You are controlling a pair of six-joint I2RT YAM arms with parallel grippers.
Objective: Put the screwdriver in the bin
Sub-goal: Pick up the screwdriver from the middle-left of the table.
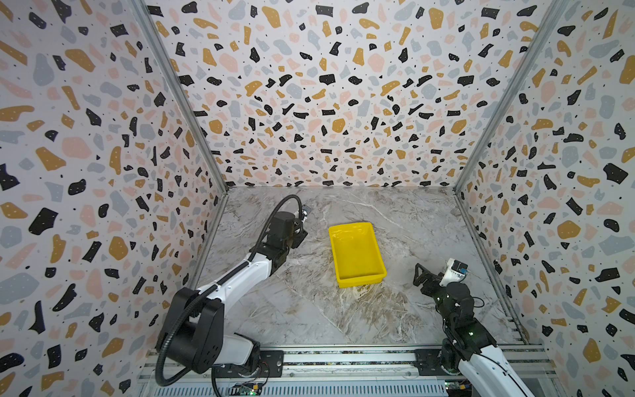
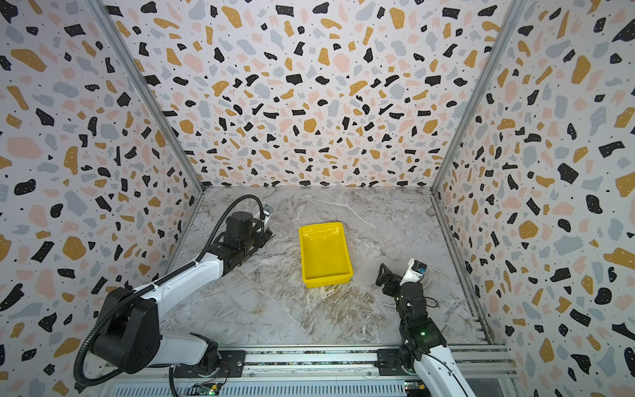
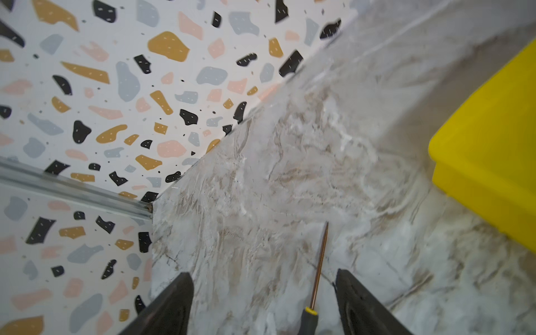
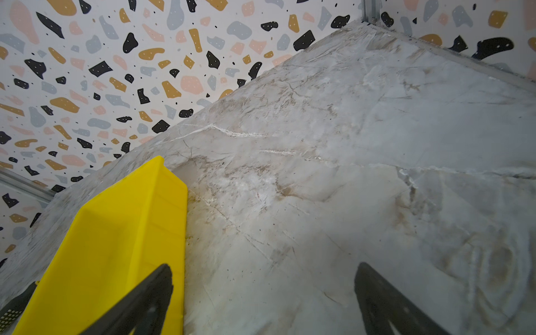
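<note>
Screwdriver (image 3: 319, 269): lying flat on the marble table (image 1: 309, 309), outside the bin, its thin coppery shaft pointing away from the left wrist camera and its dark handle with a yellow collar running off the frame edge.

Screwdriver in both top views: hiding under the left arm's wrist, so it is not showing there.

Left gripper (image 3: 262, 272): hovering low over the screwdriver, jaws standing well apart. The tool is lying between the two black fingers (image 3: 174, 301), nearer one than the other and touching neither as far as the frame shows.

Bin (image 1: 360, 280): sitting near the middle of the table, just beside the left gripper on its inner side. In the left wrist view its yellow side wall (image 3: 493, 174) is rising near the shaft's tip.

In the way: the bin's near wall and rim are standing between the tool and the bin's inside.

Right gripper (image 4: 264, 266): hanging just beside the bin's opposite long side, jaws apart and gripping nothing. One finger is overlapping the yellow wall (image 4: 116, 246) in its wrist view.

Walls (image 1: 309, 103): terrazzo-patterned panels are closing in the table on three sides. The left one, with its metal corner post (image 3: 72, 188), is standing near the left gripper.

Rail (image 1: 343, 359): running along the front edge and carrying both arm bases.
</note>
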